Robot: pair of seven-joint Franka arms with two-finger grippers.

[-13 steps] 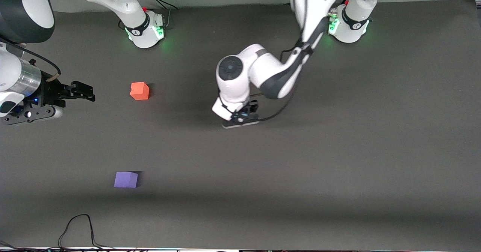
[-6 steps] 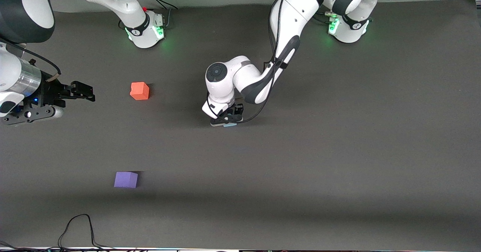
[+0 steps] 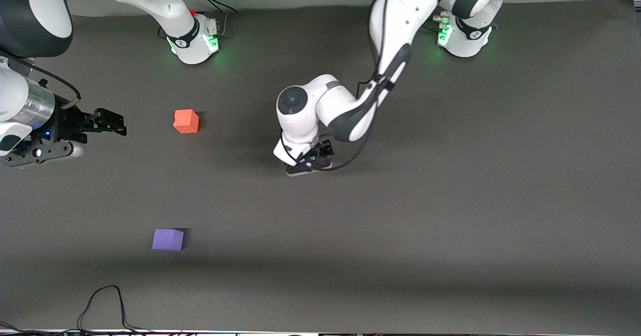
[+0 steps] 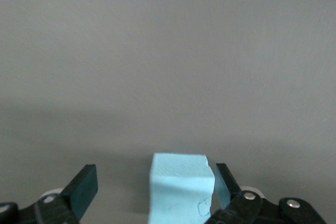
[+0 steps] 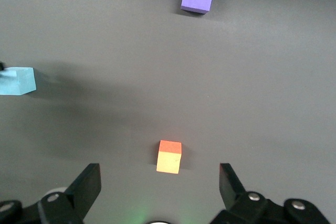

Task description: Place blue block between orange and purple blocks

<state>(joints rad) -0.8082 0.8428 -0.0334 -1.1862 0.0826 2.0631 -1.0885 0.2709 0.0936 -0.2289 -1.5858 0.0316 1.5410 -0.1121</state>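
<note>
Left hand (image 4: 152,195) at mid-surface, fingers spread, one touching blue block (image 4: 180,188); right hand (image 5: 157,184) waits open over the right arm's end of the surface.

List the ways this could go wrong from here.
1. The blue block sits off-centre between the left gripper's open fingers, close against one and apart from the other. Closing may shove or twist it and give a skewed grip.
2. The spot between the orange block and the purple block lies toward the right arm's end of the table. The right gripper waits, open, beside the orange block, so the left arm might crowd it.
</note>
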